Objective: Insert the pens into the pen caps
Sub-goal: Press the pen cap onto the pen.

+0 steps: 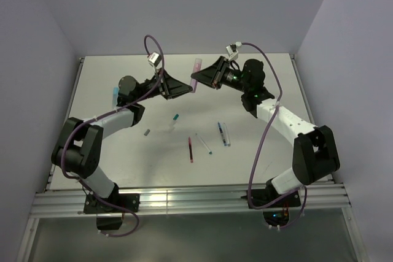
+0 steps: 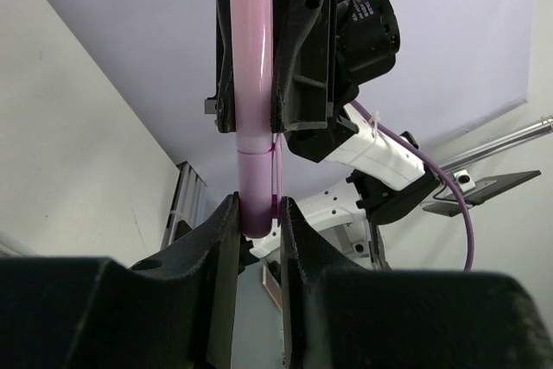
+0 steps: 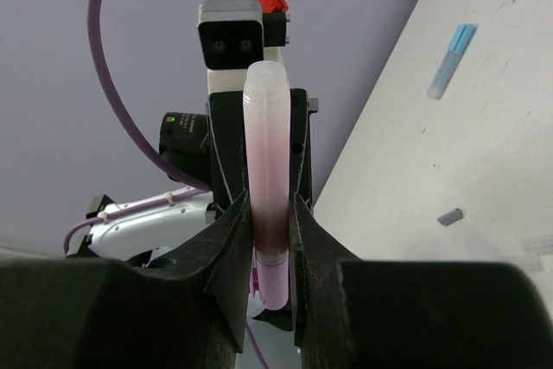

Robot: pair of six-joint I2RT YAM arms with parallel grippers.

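Above the far middle of the table (image 1: pixel 276 96), top view: left gripper (image 1: pixel 187 89) and right gripper (image 1: pixel 198 79) meet on a pink pen (image 1: pixel 197 65) held up between them. Red pen (image 1: pixel 191 150), dark blue pen (image 1: pixel 220 133) and teal cap (image 1: pixel 175 116) lie loose nearer the bases.

Left wrist: left fingers (image 2: pixel 223 239) clamped on the pink cap (image 2: pixel 256 192). The pen runs from the seam up into the right jaws.

Right wrist: right fingers (image 3: pixel 235 239) pinch the pen barrel. Light blue cap (image 3: pixel 451 60) and grey cap (image 3: pixel 449 216) lie on the table.

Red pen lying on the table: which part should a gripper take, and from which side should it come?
Probably its middle, from straight above, closing across its thin width. The red pen lies flat on the table, pointing near to far, so nothing slips under it. The white pen lies close on its right, so keep the opening narrow.
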